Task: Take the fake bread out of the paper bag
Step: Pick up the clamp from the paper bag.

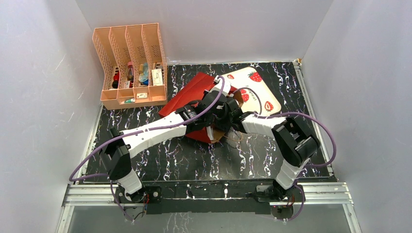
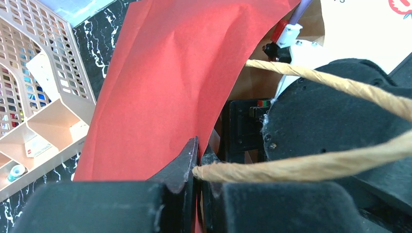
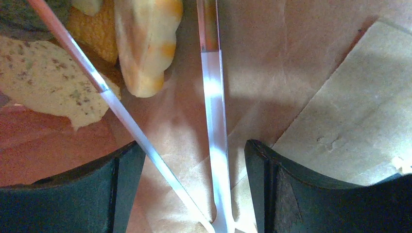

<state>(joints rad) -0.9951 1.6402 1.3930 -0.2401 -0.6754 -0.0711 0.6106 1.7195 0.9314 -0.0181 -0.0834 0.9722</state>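
- The right gripper point(image 3: 190, 145) is inside the paper bag point(image 2: 165, 73) with its jaws spread wide and brown kraft paper beyond them.
- Two thin, pale glossy strips point(image 3: 214, 111) run across the gap between its fingers; what they are I cannot tell.
- The fake bread point(image 3: 145, 43) lies ahead of this gripper and off to its left, clear of both fingers. It comprises a long golden-yellow piece, an orange one beside it and a pale speckled one nearer the left finger.
- The left gripper point(image 2: 199, 148) is fully closed, pinching the bag's red wall at its edge.
- A tan cord handle point(image 2: 301, 162) comes out right at its fingertips and loops away to its right.
- Left of that gripper stands the peach slotted organiser point(image 2: 43, 111).
- Beyond both grippers, a strawberry-print board point(image 1: 260, 92) lies partly under the bag on the black marbled table point(image 1: 194, 155).
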